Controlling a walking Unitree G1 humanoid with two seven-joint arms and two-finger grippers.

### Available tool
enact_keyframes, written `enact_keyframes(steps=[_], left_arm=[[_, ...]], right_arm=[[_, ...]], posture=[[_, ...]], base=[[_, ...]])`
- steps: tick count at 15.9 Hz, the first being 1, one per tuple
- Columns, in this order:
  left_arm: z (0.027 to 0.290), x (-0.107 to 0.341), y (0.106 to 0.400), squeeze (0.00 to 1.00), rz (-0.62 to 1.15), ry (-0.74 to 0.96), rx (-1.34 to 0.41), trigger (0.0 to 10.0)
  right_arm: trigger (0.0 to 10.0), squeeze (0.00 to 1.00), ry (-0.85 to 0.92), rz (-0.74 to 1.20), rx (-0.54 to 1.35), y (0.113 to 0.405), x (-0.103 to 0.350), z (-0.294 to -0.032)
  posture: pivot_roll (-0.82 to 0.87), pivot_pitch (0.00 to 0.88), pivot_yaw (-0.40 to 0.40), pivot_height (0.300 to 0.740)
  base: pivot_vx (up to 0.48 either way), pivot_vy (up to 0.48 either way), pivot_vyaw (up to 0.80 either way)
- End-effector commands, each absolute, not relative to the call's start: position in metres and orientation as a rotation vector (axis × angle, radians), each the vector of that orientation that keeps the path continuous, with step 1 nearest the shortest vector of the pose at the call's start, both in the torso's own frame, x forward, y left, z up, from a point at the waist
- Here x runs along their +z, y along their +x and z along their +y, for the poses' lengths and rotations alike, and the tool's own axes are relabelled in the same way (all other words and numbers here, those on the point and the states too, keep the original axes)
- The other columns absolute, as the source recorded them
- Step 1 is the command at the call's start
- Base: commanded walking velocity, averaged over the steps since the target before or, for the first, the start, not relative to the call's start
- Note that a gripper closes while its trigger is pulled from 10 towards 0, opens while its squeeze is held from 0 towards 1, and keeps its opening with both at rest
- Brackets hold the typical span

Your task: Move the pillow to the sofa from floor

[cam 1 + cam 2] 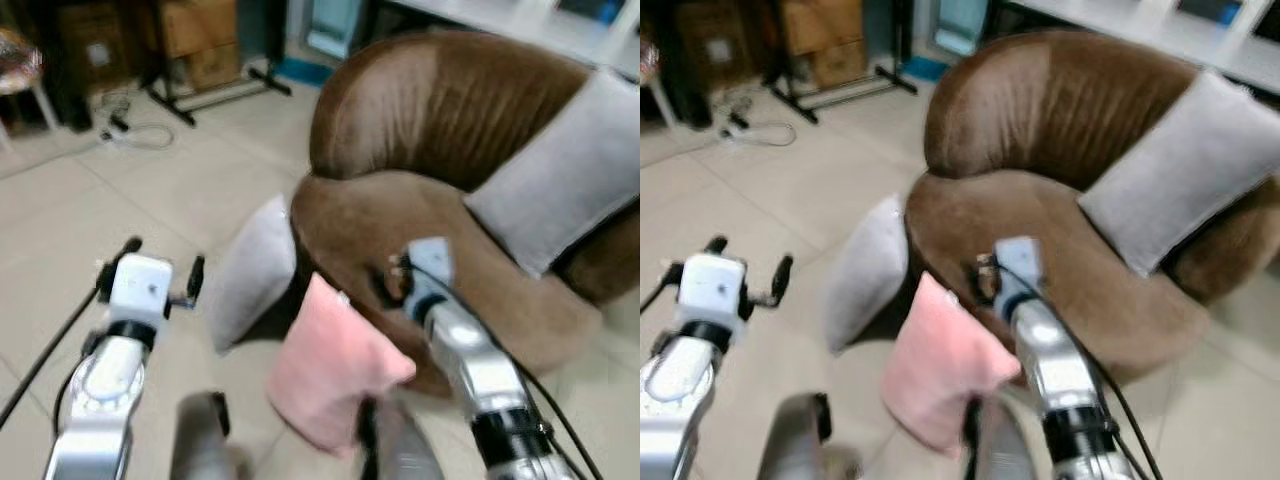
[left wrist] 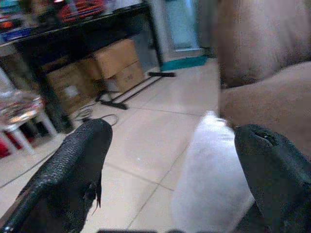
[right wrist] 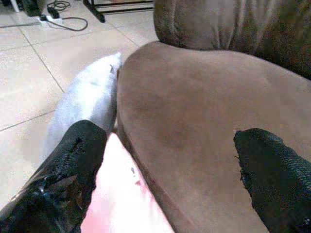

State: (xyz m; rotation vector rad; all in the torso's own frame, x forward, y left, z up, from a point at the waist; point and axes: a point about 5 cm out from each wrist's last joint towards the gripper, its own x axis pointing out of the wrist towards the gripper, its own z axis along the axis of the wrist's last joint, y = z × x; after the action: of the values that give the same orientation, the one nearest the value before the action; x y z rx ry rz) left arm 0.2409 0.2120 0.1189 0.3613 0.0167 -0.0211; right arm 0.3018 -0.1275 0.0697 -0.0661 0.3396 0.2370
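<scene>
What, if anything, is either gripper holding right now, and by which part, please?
Nothing is held. The left gripper is open before the grey pillow on the floor; the right gripper is open over the pink pillow leaning on the sofa.

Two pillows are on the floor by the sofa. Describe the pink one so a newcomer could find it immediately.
Start at the big brown sofa. Down on the tiled floor, two pillows lean against its front edge. The pink pillow is the one nearer the robot, just left of the right gripper; its neighbour, the grey floor pillow, stands farther away, and another grey pillow is up on the sofa.
</scene>
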Motion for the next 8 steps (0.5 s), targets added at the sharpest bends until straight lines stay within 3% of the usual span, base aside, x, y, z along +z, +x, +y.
enact_keyframes(steps=[1,8], left_arm=[[0.2073,0.1179,0.2409,0.0,0.019,0.366,-0.043,10.0],[0.2041,0.118,0.2456,0.0,0.05,0.399,-0.192,10.0]], right_arm=[[10.0,0.0,-0.072,0.363,0.197,0.3007,0.0658,-0.1424],[10.0,0.0,-0.007,0.421,0.254,0.3086,0.0562,-0.1378]], posture=[[-0.04,0.0,-0.118,0.53],[-0.05,0.0,-0.085,0.465]], base=[[0.0,0.0,0.0],[0.0,0.0,0.0]])
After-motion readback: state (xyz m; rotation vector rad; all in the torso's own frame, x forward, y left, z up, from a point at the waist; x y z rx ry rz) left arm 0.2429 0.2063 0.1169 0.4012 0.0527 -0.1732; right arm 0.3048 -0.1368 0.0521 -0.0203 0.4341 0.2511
